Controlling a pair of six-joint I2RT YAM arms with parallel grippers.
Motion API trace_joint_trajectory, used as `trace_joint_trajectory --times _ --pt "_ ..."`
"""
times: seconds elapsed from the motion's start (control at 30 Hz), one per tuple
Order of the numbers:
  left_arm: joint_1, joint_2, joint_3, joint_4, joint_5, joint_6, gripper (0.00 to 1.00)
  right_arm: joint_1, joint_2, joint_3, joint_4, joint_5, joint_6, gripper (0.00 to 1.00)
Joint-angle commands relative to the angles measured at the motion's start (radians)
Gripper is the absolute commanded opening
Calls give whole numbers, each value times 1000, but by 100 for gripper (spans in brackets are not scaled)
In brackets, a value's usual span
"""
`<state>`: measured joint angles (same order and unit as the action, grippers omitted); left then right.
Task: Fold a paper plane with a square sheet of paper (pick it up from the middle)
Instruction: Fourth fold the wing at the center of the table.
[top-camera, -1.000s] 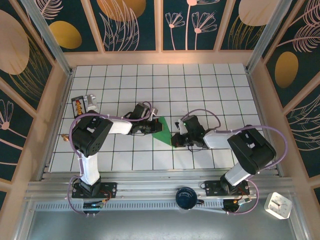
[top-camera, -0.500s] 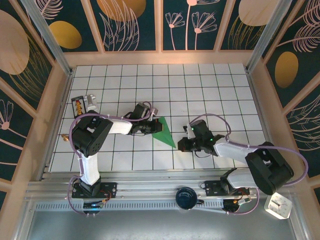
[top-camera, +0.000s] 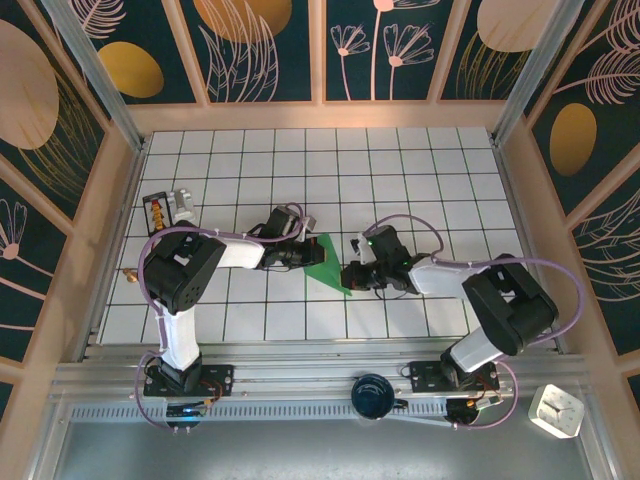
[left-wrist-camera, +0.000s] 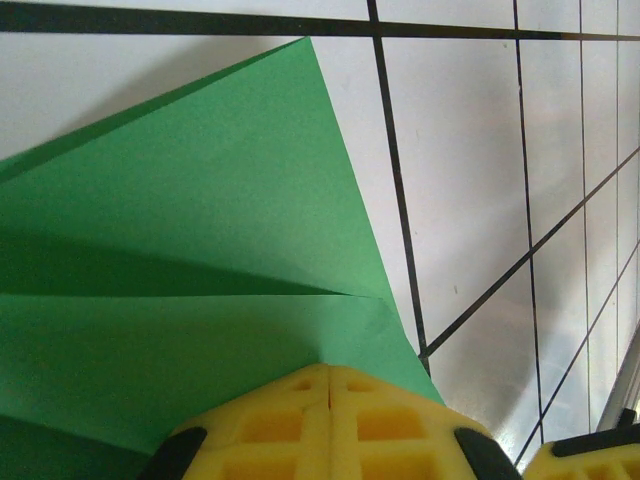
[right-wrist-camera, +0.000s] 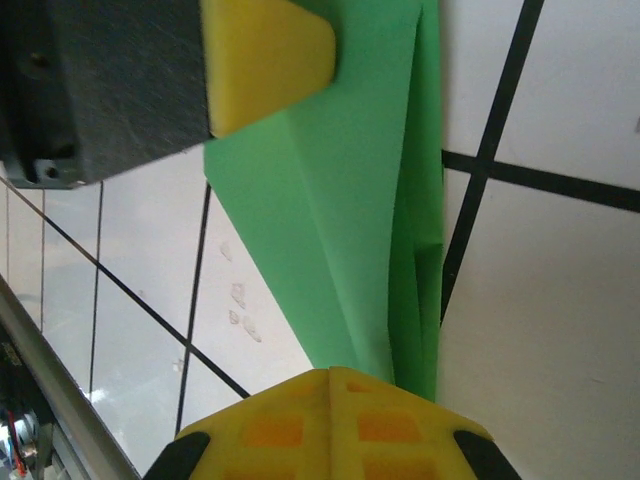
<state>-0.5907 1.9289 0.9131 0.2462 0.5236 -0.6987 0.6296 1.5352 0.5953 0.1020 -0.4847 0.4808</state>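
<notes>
The square sheet of paper (top-camera: 329, 263) lies creased on the white tiled floor between the two arms, a green wedge with its point toward the near side. In the left wrist view the paper (left-wrist-camera: 200, 200) shows a flap folded over a lower layer, and my left gripper (left-wrist-camera: 330, 370) rests on it with its yellow jaws shut together. From above, the left gripper (top-camera: 311, 255) sits at the paper's left edge. My right gripper (top-camera: 349, 279) is at the paper's near tip. Its jaws (right-wrist-camera: 332, 373) are shut and sit over the narrow folded end of the paper (right-wrist-camera: 340, 200).
The left gripper's yellow fingertip (right-wrist-camera: 265, 55) is close ahead in the right wrist view. A small orange-and-black box (top-camera: 157, 211) stands at the floor's left edge. Wooden walls ring the tiled floor (top-camera: 420, 170). A dark round object (top-camera: 373, 394) sits on the near rail.
The right arm swung out to the right, away from the paper, then came back to the paper's near tip. The left arm has stayed put on the paper.
</notes>
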Motion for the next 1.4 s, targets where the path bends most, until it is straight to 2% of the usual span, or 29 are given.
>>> trace_joint_trajectory --times 0.0,0.5,0.6,0.73,0.8,0.87,1.03,1.37 --pt "9 36 2 -73 -48 32 0 5 24 -1 41 -17 -1 0" --pt "9 21 23 -52 -21 10 0 -7 86 -114 70 20 19 0" --pt "9 -10 32 -27 -6 -18 8 -8 82 -128 75 24 40 0" --pt "-2 -96 8 -5 -16 -53 25 -8 75 -141 75 29 64 0" --pt "-18 -141 -25 -3 -36 -71 27 -7 71 -147 80 29 75 0" --pt "-40 -171 -61 -2 -34 -96 24 -9 69 -149 79 33 80 0" --pt "-95 -176 -130 58 5 -180 0 -10 54 -150 68 41 81 0" --pt "-130 -74 -105 99 55 -247 0 -13 60 -147 66 46 76 0"
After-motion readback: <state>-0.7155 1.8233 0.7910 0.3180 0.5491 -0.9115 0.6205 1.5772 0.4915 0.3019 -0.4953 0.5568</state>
